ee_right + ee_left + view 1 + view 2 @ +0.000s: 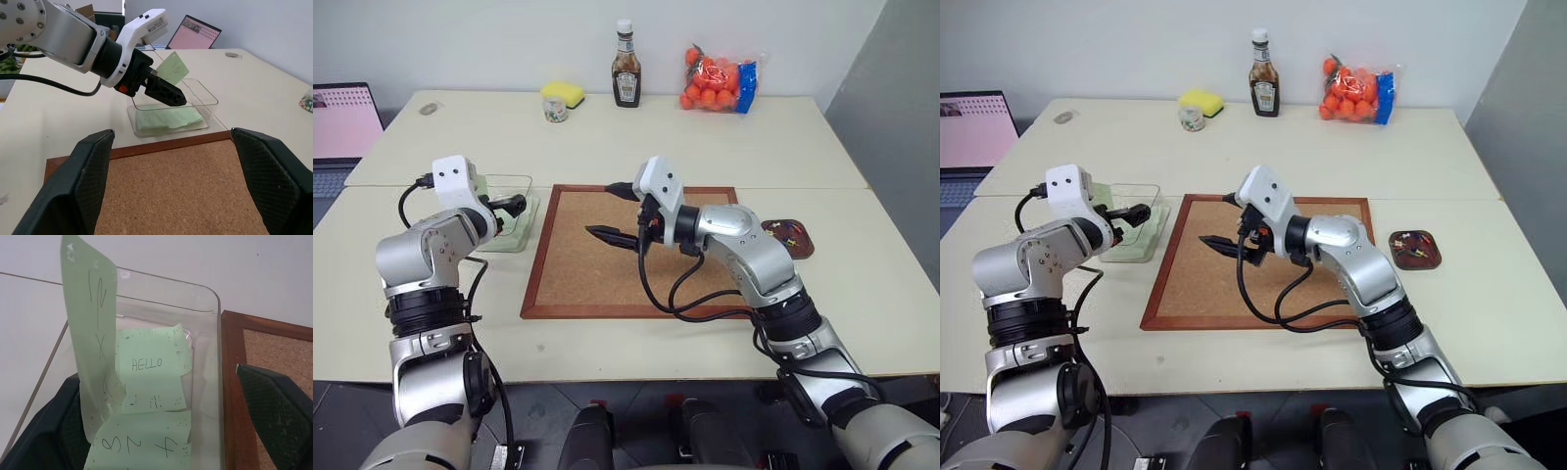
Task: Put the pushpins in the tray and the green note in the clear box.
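My left gripper (512,207) hangs over the clear box (516,233) with its jaws wide open. A green note (90,333) with handwriting stands upright against one of its fingers (46,431), seeming to cling to it, over the box's inside. Other green notes (151,369) lie flat in the box. My right gripper (612,212) is open and empty above the corkboard (636,264), pointing toward the box. The tray (789,238), a dark oval dish, sits right of the board with small colourful bits in it. I cannot make out pushpins on the board.
At the table's far side stand a sauce bottle (626,67), a yellow sponge (563,93), a small jar (555,110) and a bag of orange fruit (718,78). A laptop (342,122) sits at the far left. The right table edge lies beyond the tray.
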Controlling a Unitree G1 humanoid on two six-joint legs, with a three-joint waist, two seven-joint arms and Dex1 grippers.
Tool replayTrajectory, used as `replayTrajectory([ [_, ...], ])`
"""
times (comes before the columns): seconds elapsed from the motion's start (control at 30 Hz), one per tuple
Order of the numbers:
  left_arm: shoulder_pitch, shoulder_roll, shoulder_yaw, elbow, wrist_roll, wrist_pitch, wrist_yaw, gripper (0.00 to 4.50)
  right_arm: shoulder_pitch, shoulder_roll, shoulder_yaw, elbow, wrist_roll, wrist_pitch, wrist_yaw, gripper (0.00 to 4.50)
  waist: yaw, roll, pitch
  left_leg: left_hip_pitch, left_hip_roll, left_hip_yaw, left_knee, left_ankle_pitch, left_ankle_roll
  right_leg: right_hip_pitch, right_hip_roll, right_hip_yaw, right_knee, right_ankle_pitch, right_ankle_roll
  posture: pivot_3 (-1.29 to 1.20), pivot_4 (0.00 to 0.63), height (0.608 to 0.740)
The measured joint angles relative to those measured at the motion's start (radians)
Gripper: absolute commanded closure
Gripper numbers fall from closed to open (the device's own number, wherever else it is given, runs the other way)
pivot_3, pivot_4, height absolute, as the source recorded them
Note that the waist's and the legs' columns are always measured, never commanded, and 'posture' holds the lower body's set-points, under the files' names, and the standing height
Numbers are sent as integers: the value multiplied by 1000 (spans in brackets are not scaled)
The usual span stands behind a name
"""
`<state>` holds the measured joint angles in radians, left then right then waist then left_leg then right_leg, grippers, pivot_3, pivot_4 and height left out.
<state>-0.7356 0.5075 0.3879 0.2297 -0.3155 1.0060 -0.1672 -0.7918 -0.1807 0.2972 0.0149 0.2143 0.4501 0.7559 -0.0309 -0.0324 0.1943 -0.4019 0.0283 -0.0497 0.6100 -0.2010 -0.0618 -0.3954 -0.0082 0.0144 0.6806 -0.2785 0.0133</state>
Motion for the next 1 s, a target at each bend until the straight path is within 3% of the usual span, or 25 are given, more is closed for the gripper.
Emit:
replayTrajectory([
  [0.33, -69, -46, 181, 15, -97, 193, 84, 38, 5, 8, -2, -6, 3, 8, -16, 436, 0, -1, 0, 0, 0, 0, 0, 0, 0, 0, 0, -1, 0, 0, 0, 0, 150, 740],
  [0.53, -43, 13, 52, -1, -68, 172, 42, 38, 7, 9, -2, -6, 4, 9, -20, 436, 0, -1, 0, 0, 0, 0, 0, 0, -1, 0, 0, 0, 0, 0, 0, 0, 150, 740],
  [0.63, 14, 106, -118, -42, -5, 67, -54, 38, 15, 11, -3, -7, 4, 9, -26, 436, -1, -1, 0, 0, 0, 0, 0, -1, -1, -1, 0, 0, 0, 0, 0, 0, 150, 740],
  [0.83, 64, 236, -337, -63, 109, -147, -219, 38, 19, 25, -4, -7, 4, 10, -40, 436, 0, -1, 1, 0, 0, 0, 0, -1, -1, -1, 0, 0, 0, 0, -1, 0, 150, 740],
  [1.0, 106, 297, -445, -46, 202, -298, -311, 38, 19, 35, -20, -7, 5, 10, -60, 436, 0, -1, 1, -1, 0, 1, -1, -1, -1, -2, 0, 0, 0, 0, -1, 0, 150, 740],
])
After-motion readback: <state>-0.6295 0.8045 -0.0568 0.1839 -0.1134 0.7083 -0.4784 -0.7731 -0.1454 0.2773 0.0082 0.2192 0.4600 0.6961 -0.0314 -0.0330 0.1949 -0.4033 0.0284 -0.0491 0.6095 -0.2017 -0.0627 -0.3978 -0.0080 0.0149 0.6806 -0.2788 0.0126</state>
